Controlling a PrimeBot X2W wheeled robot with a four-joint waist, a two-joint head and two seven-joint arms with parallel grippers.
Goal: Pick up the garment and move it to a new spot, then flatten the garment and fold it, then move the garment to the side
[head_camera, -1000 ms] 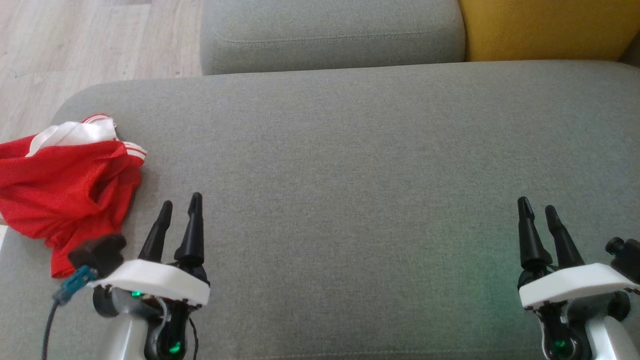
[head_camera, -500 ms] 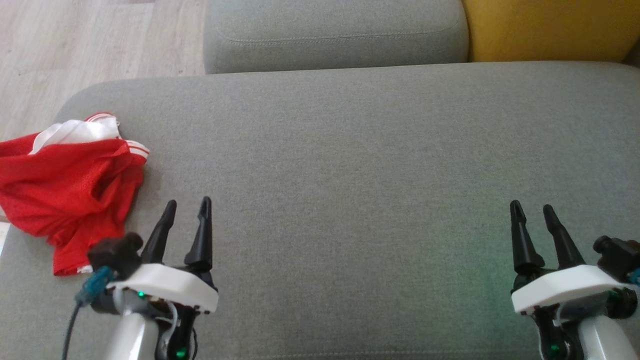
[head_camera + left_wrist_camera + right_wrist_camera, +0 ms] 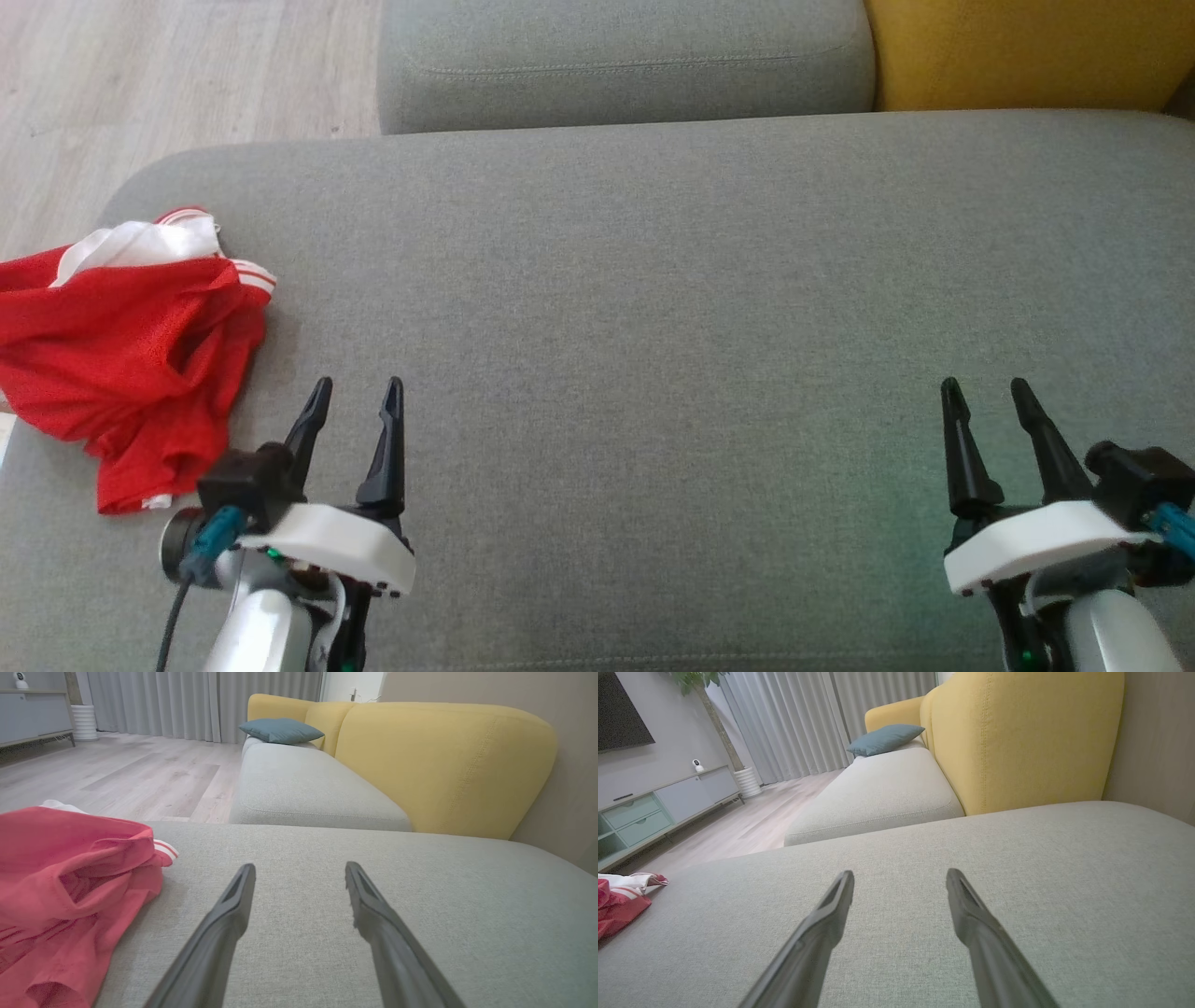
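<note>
The garment [image 3: 131, 345], red mesh with white trim, lay crumpled at the left end of the grey seat [image 3: 653, 280]. Its white part was on the far side and its red folds were bunched toward the near side. It seemed to spill over the seat's left edge, though the head view cut it off there. Pale wood floor [image 3: 140, 84] showed beyond it at the far left.

Just right of the garment and a little nearer hung the left claw [image 3: 359, 385]. It was released, with its two dark fingers spread and nothing between them, and the tips pointed away over bare upholstery. In the left wrist view the cloth lay off to the left of the left finger, near it but apart from it.

The middle of the seat was plain grey fabric. Past its far edge sat a second grey cushion [image 3: 616, 56], and the left wrist view showed a teal pillow [image 3: 280, 730] resting at that cushion's far end.

The right claw [image 3: 983, 385] hovered at the near right, well apart from the garment. It was released too, with its fingers parted over bare seat and gripping nothing. A yellow backrest [image 3: 1018, 51] rose at the far right, beside the second cushion.
</note>
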